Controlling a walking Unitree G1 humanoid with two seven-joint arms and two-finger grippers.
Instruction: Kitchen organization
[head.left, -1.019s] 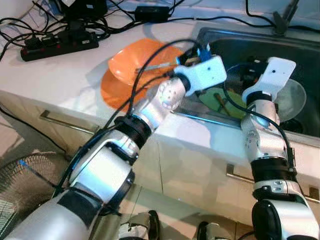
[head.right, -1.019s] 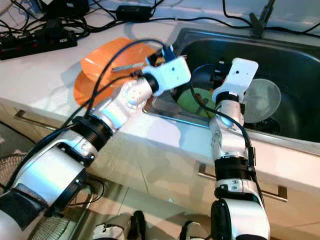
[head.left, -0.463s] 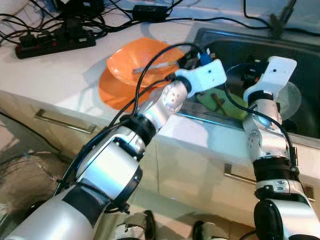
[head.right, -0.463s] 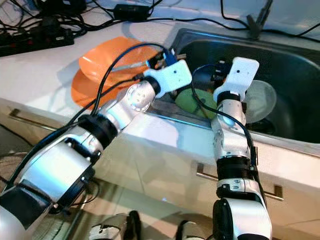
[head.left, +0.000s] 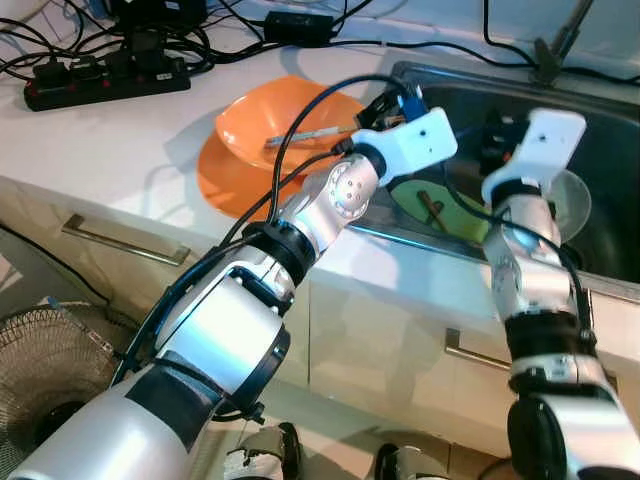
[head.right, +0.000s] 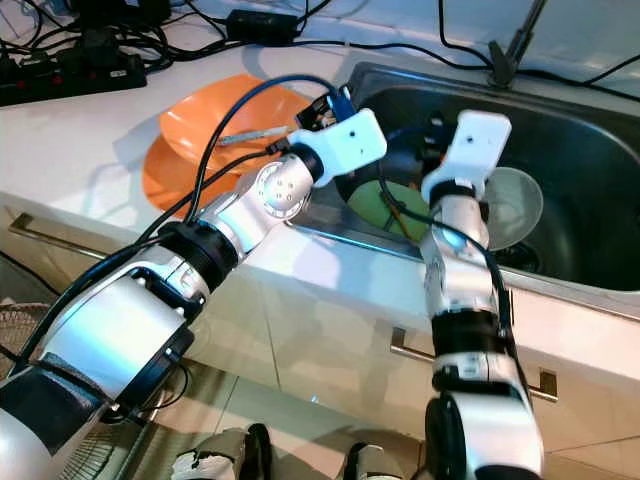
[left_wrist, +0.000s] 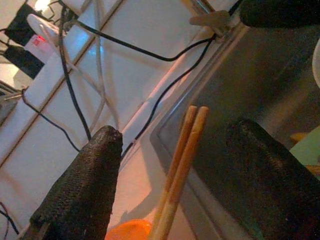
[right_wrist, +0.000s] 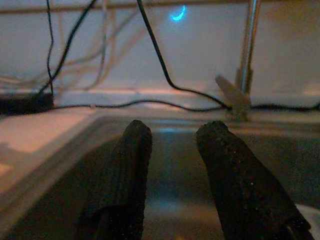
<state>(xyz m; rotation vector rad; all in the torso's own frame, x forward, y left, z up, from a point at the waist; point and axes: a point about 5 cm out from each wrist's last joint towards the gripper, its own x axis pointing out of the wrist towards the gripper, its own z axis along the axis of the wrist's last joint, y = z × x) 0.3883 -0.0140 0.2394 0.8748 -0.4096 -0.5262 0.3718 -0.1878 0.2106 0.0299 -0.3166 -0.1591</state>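
In the left eye view I am seeing my left gripper (head.left: 385, 105) hovering over the sink's (head.left: 600, 90) left rim, beside the orange bowl (head.left: 285, 125) stacked on an orange plate (head.left: 225, 180) on the counter (head.left: 120, 140). A green plate (head.left: 450, 205) is lying in the sink.

In the right eye view my right gripper (head.right: 432, 135) is hanging above the basin near a clear lid (head.right: 515, 205).

In the left wrist view the fingers (left_wrist: 87, 185) are standing spread, a pair of chopsticks (left_wrist: 180, 165) showing between them; whether they are pinched I cannot tell.

In the right wrist view the fingers (right_wrist: 122, 180) are parted, holding nothing, pointing at the faucet (right_wrist: 245, 65).
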